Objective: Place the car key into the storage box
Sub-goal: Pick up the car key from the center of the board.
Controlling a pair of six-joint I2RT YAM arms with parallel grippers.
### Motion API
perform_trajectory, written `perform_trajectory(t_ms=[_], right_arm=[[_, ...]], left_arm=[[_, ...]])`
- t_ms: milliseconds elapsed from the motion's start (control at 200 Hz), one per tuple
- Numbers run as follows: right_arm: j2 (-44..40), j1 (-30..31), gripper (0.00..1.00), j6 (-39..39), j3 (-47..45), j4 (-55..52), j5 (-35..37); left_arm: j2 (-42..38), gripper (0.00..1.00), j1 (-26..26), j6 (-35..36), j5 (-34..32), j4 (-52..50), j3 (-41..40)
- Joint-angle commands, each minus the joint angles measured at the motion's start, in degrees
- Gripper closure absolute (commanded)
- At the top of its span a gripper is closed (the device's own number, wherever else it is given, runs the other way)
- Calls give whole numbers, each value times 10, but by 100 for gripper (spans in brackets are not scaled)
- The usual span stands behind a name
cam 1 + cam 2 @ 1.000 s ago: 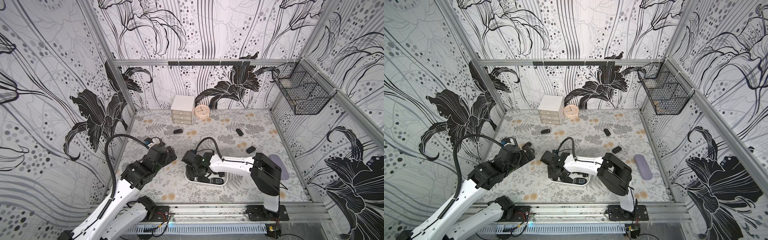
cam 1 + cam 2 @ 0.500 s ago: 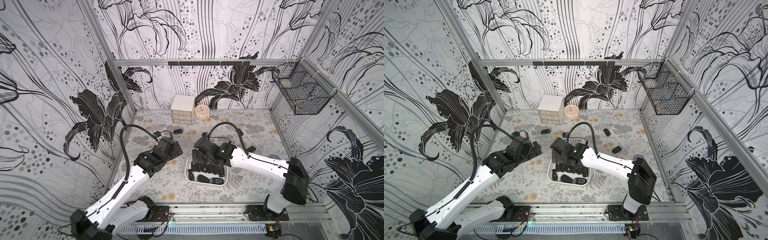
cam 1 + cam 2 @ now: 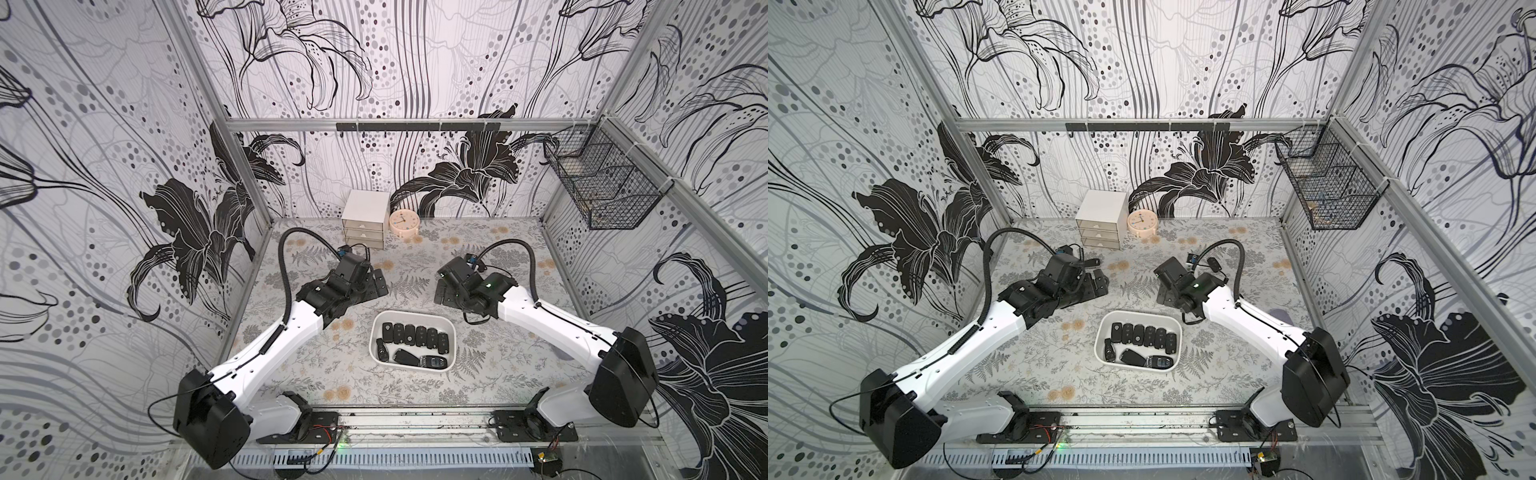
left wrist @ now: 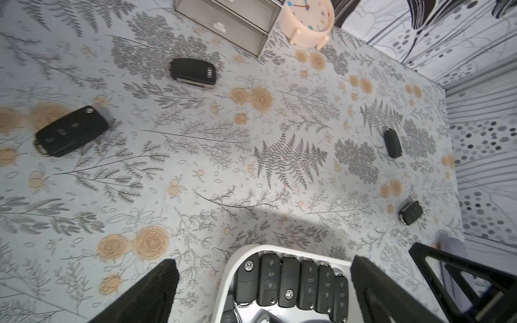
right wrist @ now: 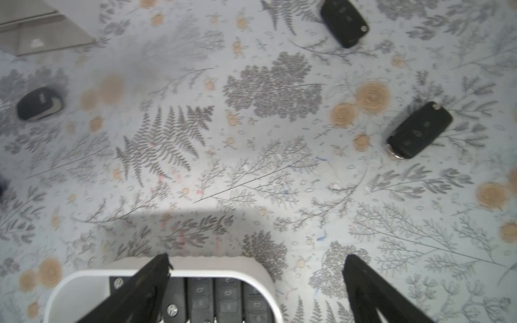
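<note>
Top views, near side: the storage box (image 3: 415, 313) (image 3: 1142, 313) sits flat on the floral mat (image 3: 316, 361), with bare mat along all four sides of its rim.
Left gripper (image 3: 376, 284): hangs just beyond the box's far-left corner, jaws spread wide and holding nothing. In the left wrist view (image 4: 263, 264) its fingers (image 4: 151, 293) frame the box's far end (image 4: 293, 251).
Right gripper (image 3: 441, 291) (image 5: 257, 258): just beyond the box's far-right corner, jaws spread wide and holding nothing.
Open room: a strip of bare mat lies between the two grippers, beyond the box.
Farther out: four loose keys (image 4: 193, 73) lie well apart on the mat. The drawer cabinet (image 3: 365, 208) and clock (image 3: 404, 220) stand farthest from the box.
Change: a second ago the right gripper was down inside the box with narrower jaws. It is now up and out, and the left arm has reached forward.
Car keys (image 3: 415, 336): black fobs inside the box, six side by side along its far side and three askew along its near side. Which one went in last cannot be told.
</note>
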Motion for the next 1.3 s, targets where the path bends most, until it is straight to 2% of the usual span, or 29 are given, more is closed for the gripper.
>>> perform_trajectory(t_ms=[0,300,315,536,836,1082,1297], right_arm=[[-11,-50,0,8,-21,-18,-7],[41,-180,4,-25,-43,9,-61],[43,-185,7,-26,-45,13,-64],[98,-259,16,-45,-44,37,-97],[171,-296,23,-59,-24,57,-105],[208,-309,23,-64,10,61,-108],[231,-322,32,-77,27,61,-115]], left_arm=[[25,1,2,35,52,54,33],[96,1,2,52,119,87,87],[100,1,2,53,124,88,90],[143,1,-2,72,139,75,132],[161,1,-2,94,163,74,148],[171,1,-1,103,165,65,155],[173,1,-1,111,171,65,159]])
